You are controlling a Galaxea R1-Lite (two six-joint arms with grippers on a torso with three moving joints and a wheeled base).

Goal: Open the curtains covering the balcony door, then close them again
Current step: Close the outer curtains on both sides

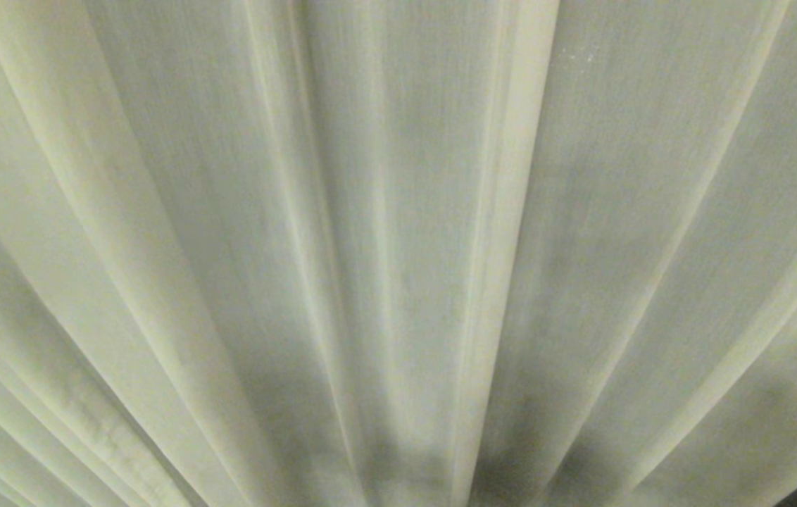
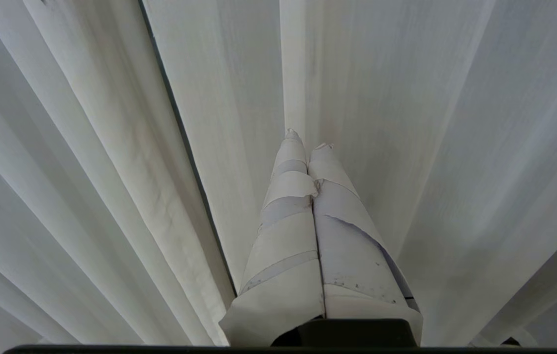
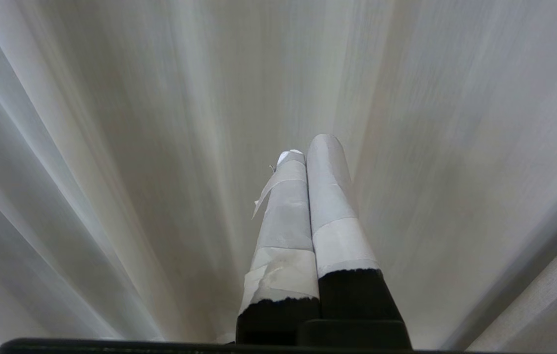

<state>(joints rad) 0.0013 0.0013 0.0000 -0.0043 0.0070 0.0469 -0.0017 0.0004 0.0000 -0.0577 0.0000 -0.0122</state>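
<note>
Left tool (image 2: 308,140) closed, beside curtains (image 1: 398,211) edge, right tool (image 3: 310,147) closed

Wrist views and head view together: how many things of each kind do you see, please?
Curtains, cream pleated fabric across all views: 1
Grippers, fingers wrapped in pale tape and shut: 2, left gripper, right gripper
Total: 3

The curtains (image 1: 398,211) are matt cream cloth with a fine woven grain, falling in soft pleats (faint grey smudging low down). The left gripper (image 2: 308,140) fingers (image 2: 288,216) are wrapped in dull, peeling whitish tape; the right gripper (image 3: 310,147) shows the same tape over matt black plastic.
</note>
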